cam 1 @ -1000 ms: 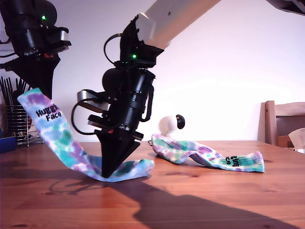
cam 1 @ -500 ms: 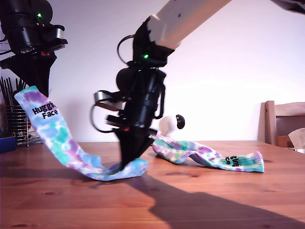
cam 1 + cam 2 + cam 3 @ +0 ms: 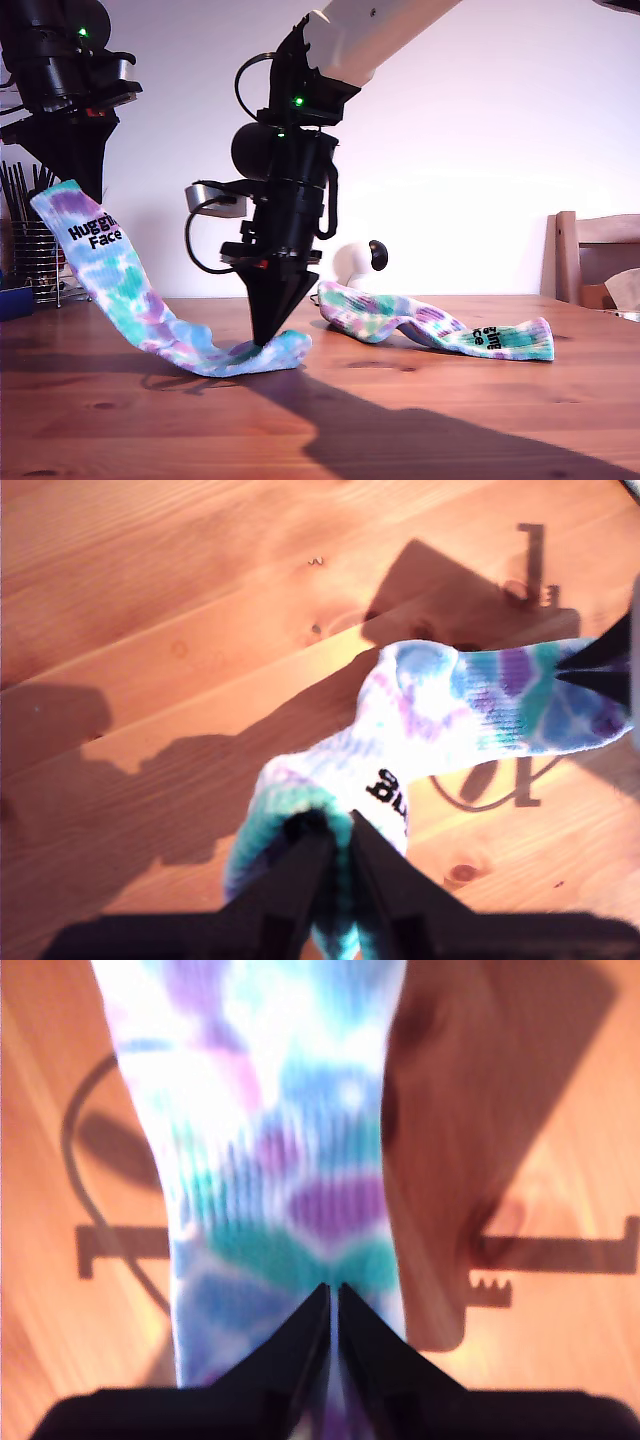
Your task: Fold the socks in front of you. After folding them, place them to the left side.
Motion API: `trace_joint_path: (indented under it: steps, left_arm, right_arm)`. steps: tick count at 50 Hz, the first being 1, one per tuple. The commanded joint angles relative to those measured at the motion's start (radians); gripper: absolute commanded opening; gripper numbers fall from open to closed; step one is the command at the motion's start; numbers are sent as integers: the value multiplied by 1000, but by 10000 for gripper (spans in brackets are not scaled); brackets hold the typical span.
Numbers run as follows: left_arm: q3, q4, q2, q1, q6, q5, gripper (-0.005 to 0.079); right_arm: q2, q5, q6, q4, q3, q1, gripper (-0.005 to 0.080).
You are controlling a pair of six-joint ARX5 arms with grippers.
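One tie-dyed sock (image 3: 130,290) hangs in a curve between both grippers. My first gripper (image 3: 72,180), high at the exterior view's left, is shut on its lettered cuff (image 3: 300,830), with the fingertips (image 3: 335,825) closed on the teal edge. My second gripper (image 3: 268,338) points straight down in the middle of the table and is shut on the toe end (image 3: 270,1160), right at the wood; its tip (image 3: 590,665) also shows in the first wrist view. The other sock (image 3: 440,330) lies rumpled on the table behind, toward the exterior view's right.
A wire utensil holder (image 3: 30,250) and a blue object (image 3: 15,300) stand at the exterior view's left edge. A small white and black device (image 3: 360,262) sits behind the socks. A wooden chair (image 3: 595,255) is at the exterior view's right.
My second gripper moved toward the exterior view's right with the toe and now stands more upright. The raised cuff shifted slightly toward the exterior view's left. The other sock has not moved.
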Motion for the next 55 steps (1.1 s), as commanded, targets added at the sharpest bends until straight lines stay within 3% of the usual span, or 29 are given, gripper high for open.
trace_joint_path:
  steps: [1, 11, 38, 44, 55]
  left_arm:
    - [5, -3, 1, 6, 5, 5, -19]
    - [5, -22, 1, 11, 7, 5, -19]
    - [6, -33, 0, 31, 11, 5, -19]
    - [6, -32, 0, 30, 11, 40, -19]
    - [6, -35, 0, 27, 11, 65, -19]
  right_arm:
    - [-7, 12, -13, -3, -56, 5, -12]
    - [-7, 33, -23, 28, -97, 18, -12]
    - [-1, -16, -23, 179, -103, 92, -12]
    - [-1, -14, -13, 235, -103, 101, -12]
    - [-1, 5, -2, 217, -102, 103, -12]
